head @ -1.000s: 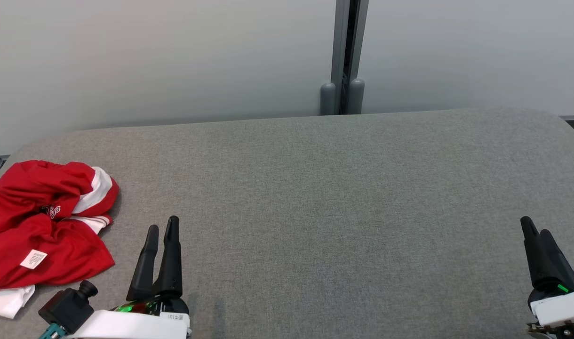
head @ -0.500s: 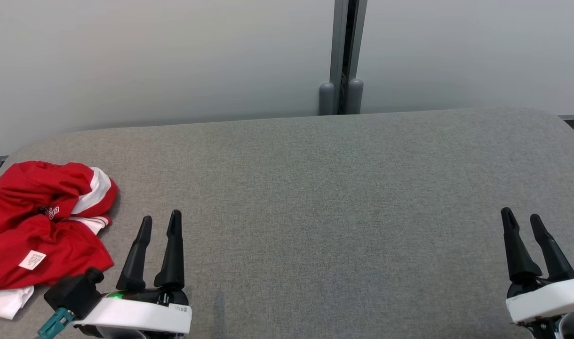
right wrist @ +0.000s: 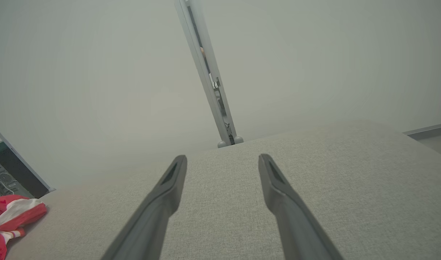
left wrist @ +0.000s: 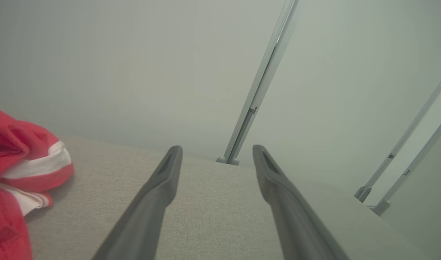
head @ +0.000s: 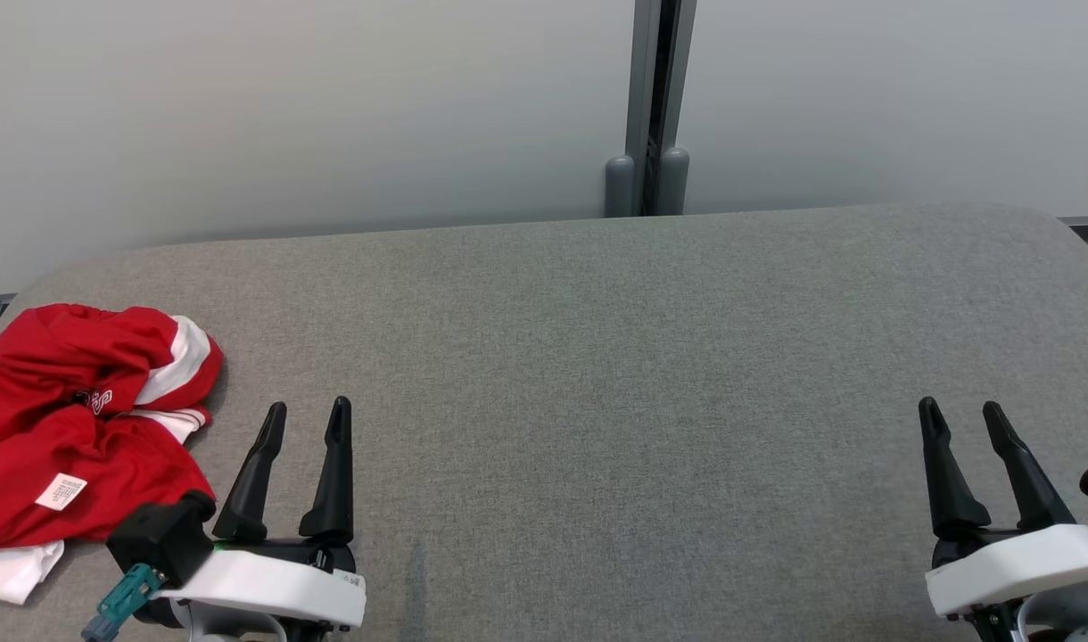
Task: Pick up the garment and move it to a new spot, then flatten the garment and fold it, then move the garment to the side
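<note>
A crumpled red and white jersey [head: 71, 419] is seen heaped at the left edge of the grey fabric worktop [head: 597, 357]. Just beside it, by the near edge, the left pincer [head: 308, 410] is held open and empty. The right pincer [head: 960, 408] is likewise spread open and empty by the near right corner, well apart from the jersey.

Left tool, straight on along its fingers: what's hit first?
Path looks free: left tool points across the table, garment off to its left. Likely first contact is the wall, depth unclear.
</note>
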`<state>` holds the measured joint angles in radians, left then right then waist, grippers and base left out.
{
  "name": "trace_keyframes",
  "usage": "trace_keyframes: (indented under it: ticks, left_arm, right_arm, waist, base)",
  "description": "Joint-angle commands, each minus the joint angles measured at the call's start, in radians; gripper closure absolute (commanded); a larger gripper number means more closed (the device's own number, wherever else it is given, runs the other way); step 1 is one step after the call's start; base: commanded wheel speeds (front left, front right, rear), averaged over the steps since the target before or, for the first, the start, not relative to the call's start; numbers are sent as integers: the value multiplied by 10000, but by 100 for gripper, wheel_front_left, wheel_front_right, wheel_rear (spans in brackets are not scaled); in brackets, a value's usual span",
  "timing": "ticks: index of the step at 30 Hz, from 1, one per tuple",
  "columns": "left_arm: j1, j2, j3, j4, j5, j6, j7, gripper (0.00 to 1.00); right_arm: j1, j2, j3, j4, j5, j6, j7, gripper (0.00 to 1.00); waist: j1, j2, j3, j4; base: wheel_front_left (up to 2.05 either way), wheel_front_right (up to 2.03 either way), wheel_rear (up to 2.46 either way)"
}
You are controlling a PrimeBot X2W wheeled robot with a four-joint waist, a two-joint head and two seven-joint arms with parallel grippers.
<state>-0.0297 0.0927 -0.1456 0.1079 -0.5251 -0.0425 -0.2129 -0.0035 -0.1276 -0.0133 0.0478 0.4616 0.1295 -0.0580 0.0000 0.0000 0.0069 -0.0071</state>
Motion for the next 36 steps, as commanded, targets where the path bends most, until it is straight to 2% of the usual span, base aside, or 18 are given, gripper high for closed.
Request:
trace_keyframes:
  ticks: [1,20,36]
  left_arm:
    - [-301,94,54,-18,331,103,13,0]
    - [-348,209,136,438,1947,621,341,0]
    - [-484,182,275,807,2742,911,416,0]
  right_arm:
    - [-208,-95,108,13,-351,13,-179,0]
    - [-479,97,509,1034,-2010,16,-986,0]
    - [-644,304,438,1611,-2624,19,-1545,0]
  waist:
    - [0,0,13,0]
    - [0,0,-35,-26]
    - [0,0,-9,-30]
  base:
    - [0,0,0]
    - [0,0,0]
    - [0,0,0]
